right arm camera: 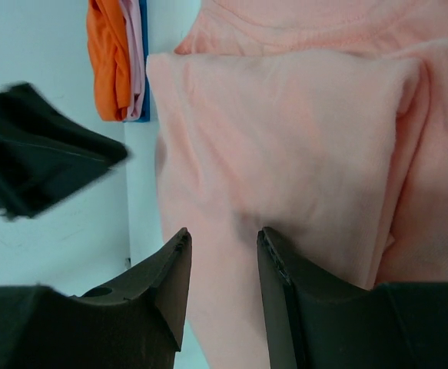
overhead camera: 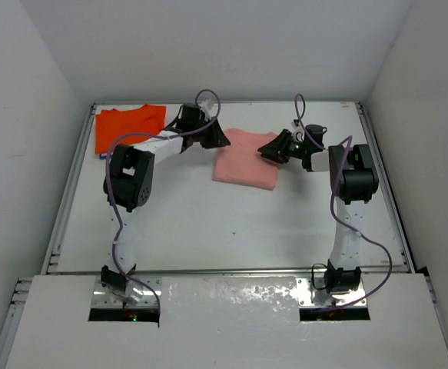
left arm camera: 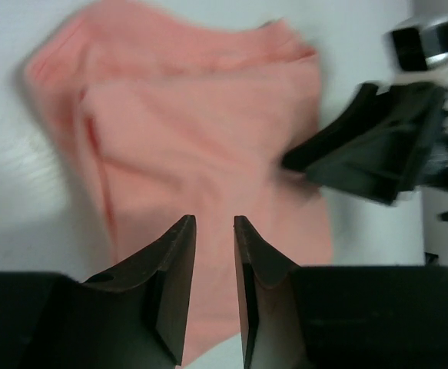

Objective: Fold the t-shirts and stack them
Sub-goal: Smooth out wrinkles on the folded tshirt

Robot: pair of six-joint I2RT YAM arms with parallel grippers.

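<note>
Pink t-shirt: folded to a rough rectangle, lying flat on worktop at centre-far area, directly betw. the two hands; folded layers and a seam line show in left wrist view, and a folded edge plus collar-side hem in right wrist view. Left hand sits at the shirt's far-left corner; wrist view shows its jaws set to a narrow gap, nothing clamped betw. them, pink cloth visible beyond the gap. Right hand sits at the shirt's right edge; jaws approx. half open, positioned over the folded cloth, no fabric pinched betw. them; whether the tips touch the cloth cannot be told. Each hand appears in the other's wrist view: right hand blurred at the shirt's edge, left hand beside the shirt on bare worktop. Orange t-shirt: folded, at far-left corner of worktop, well apart from pink shirt. Right wrist view shows this pile edge-on: orange layer, a thin pink layer next to it, and a blue edge on the side nearest the pink t-shirt. Purple cables run along both arms.
</note>
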